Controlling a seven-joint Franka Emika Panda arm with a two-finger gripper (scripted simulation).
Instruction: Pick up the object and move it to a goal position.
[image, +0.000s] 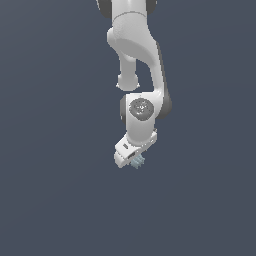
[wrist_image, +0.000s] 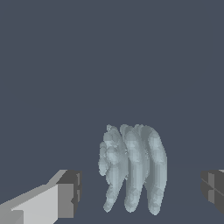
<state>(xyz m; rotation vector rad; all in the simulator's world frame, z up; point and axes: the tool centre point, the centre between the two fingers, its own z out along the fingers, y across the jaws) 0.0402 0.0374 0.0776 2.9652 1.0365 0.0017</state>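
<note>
The object (wrist_image: 133, 168) is a pale blue-grey ridged lump. In the wrist view it lies between my two fingers, with a gap on each side. One dark finger pad (wrist_image: 72, 192) and the other (wrist_image: 213, 187) stand apart from it. My gripper (wrist_image: 141, 190) is open around the object and not touching it. In the exterior view the white gripper (image: 133, 161) points down from the arm, and the object (image: 138, 161) peeks out at its tip, mostly hidden by the hand.
A plain dark grey-blue surface (image: 60, 200) fills both views. The white arm (image: 135, 45) comes down from the top of the exterior view. No other objects and no goal marker show.
</note>
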